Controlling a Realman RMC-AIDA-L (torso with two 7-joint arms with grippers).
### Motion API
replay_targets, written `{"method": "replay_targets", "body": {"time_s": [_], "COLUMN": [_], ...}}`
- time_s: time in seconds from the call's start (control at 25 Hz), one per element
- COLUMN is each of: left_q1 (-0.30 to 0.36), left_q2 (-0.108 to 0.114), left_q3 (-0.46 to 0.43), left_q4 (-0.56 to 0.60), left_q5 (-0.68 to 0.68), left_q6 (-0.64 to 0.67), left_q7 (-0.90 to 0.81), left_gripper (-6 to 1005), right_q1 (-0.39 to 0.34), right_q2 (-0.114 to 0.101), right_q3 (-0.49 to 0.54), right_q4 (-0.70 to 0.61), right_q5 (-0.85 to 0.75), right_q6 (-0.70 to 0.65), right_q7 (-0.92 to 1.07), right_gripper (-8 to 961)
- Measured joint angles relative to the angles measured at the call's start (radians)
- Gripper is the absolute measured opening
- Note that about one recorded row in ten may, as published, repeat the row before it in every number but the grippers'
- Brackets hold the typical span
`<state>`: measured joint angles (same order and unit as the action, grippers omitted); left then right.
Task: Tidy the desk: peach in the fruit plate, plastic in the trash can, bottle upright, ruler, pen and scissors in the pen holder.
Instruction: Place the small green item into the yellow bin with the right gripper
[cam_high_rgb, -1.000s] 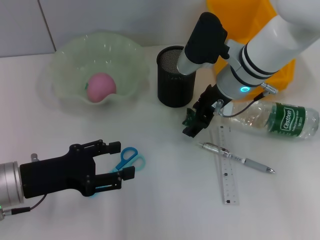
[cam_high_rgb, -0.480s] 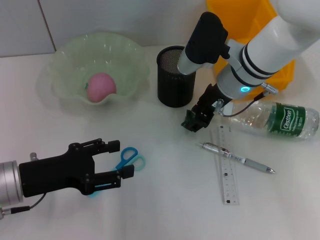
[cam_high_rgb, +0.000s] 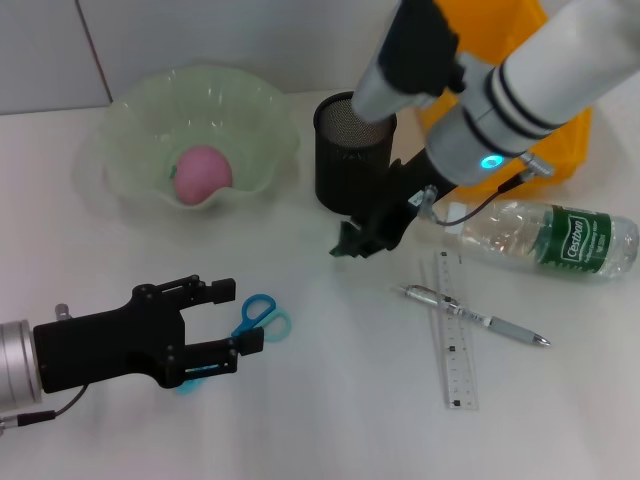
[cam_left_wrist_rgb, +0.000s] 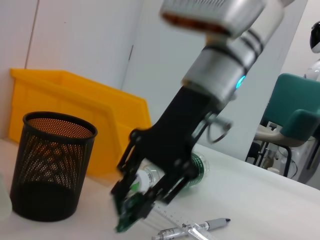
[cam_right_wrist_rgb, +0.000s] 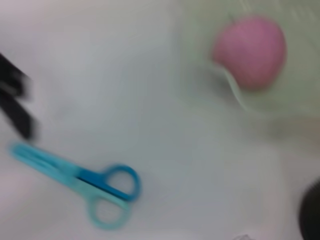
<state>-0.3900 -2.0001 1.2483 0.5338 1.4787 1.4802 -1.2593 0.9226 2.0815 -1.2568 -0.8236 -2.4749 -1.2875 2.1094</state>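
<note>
Left gripper open just beside scissors; right gripper, state unclear, near holder. Best to close squarely on the blades, then lift straight up.

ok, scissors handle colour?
Blue and light turquoise, on the scissors; clearest in the right wrist view.

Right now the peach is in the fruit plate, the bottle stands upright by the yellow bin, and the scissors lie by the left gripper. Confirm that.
Not quite. The head view shows the bottle lying on its side by the yellow bin, not upright. The peach is in the fruit plate, and the scissors lie by the left gripper.
</note>
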Motion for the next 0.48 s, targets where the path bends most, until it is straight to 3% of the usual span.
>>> {"method": "replay_targets", "body": {"time_s": [0.16,0.32,0.36,0.48], "left_q1": [0.000,-0.001,-0.002,-0.004], "left_q2": [0.002,0.004,0.004,0.004], "left_q3": [0.000,0.000,0.000,0.000], "left_q4": [0.000,0.000,0.000,0.000], "left_q5": [0.000,0.000,0.000,0.000], "left_q6": [0.000,0.000,0.000,0.000], "left_q7": [-0.002,-0.005,-0.005,-0.005], "left_gripper": [781,781,781,782], "right_q1": [-0.113,-0.174,-0.208,-0.237], "right_q2": [-0.004,-0.004,-0.005,-0.005], "right_q3": [0.036,0.102,0.162,0.229], "right_q4": [-0.252,-0.348,-0.385,-0.398], "right_q5": [0.120,0.211,0.276,0.347], "right_q6": [-0.115,-0.124,-0.114,-0.102], "right_q7": [0.004,-0.001,-0.022,-0.062], "right_gripper": [399,358,351,329]}}
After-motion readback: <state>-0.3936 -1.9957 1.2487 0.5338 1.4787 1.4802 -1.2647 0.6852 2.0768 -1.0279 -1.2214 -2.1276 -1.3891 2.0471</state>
